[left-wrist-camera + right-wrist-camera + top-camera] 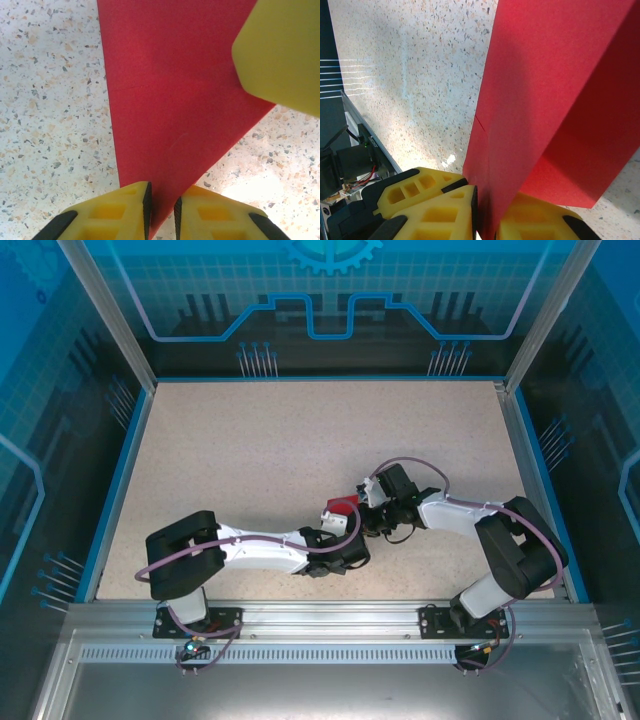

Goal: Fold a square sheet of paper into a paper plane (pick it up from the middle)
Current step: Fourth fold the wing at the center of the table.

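Note:
The square sheet of paper (340, 507) is bright red and folded into a pointed shape, and both grippers meet at it near the table's middle front. My right gripper (487, 215) is partly open around the sheet (545, 90), which rises from its jaws with a folded flap on the right. My left gripper (161, 210) has its jaws drawn close on the sheet's pointed tip (170, 100). A sliver of table shows beside the tip. In the top view the left gripper (345, 528) is just below the paper and the right gripper (366, 508) is at its right.
The speckled table (300, 440) spreads away behind and to both sides of the paper. Blue-edged walls (140, 410) close it in, and a metal rail (320, 615) with the arm bases runs along the near edge. A finger (280, 55) of the right gripper looms close by.

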